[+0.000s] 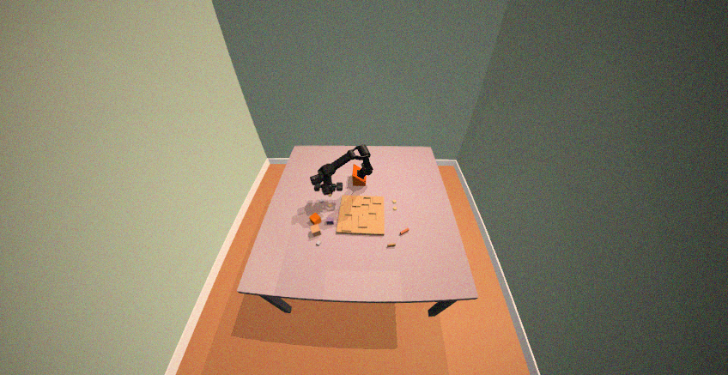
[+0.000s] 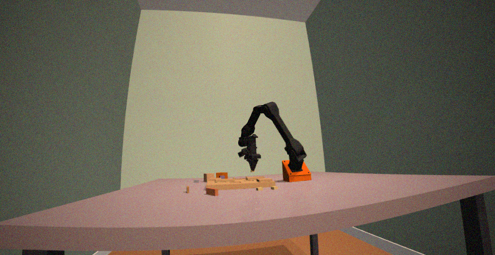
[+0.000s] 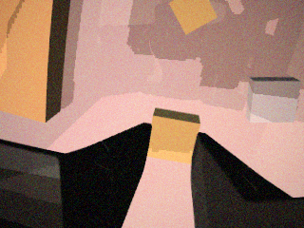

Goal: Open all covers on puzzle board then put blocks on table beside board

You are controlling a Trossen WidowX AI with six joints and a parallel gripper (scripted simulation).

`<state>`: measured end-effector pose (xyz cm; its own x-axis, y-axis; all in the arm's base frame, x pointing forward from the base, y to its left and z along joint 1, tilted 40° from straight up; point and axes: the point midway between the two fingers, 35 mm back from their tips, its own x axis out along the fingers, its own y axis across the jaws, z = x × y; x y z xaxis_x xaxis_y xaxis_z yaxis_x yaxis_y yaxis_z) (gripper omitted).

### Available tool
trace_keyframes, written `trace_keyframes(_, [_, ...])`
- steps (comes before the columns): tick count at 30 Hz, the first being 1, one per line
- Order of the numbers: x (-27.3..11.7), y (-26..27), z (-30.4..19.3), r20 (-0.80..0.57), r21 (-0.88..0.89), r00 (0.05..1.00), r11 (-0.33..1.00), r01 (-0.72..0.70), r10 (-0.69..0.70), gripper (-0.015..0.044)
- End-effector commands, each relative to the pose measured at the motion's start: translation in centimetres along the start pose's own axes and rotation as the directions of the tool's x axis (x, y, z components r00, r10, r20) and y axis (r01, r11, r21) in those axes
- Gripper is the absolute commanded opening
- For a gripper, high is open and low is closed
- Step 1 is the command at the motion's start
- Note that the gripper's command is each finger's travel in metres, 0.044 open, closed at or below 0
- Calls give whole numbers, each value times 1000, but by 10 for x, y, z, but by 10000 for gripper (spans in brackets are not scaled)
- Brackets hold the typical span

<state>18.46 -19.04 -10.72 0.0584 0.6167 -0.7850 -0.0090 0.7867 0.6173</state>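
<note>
My gripper [image 1: 330,194] [image 2: 252,171] [image 3: 172,137] is shut on a small yellow block [image 3: 174,142]. It holds the block above the table, off the left side of the board in the top view. The wooden puzzle board [image 1: 342,224] [image 2: 243,185] [image 3: 24,85] carries several flat covers; how far each is open is too small to tell. Another yellow block [image 1: 330,205] [image 3: 194,14] rests on the table left of the board. Two small yellow blocks rest right of it, one farther back [image 1: 394,201] [image 2: 274,187] and one nearer [image 1: 395,208] [image 2: 258,188].
A grey-white block [image 3: 274,102] lies near the held block. Left of the board are an orange cube [image 1: 315,218], a tan cube [image 1: 315,229], a purple block [image 1: 329,221] and a small white block [image 1: 318,243]. A red-orange block [image 1: 403,231] [image 2: 212,191] and a brown block [image 1: 391,244] [image 2: 187,189] lie front right.
</note>
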Motion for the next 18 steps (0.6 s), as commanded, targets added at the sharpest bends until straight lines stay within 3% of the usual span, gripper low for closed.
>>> trace_keyframes(1, [9,1,0,4,6,1000,1000,-5,5,80])
trace_keyframes(18, [36,3,-1,4,5,1000,1000,-6,6,80])
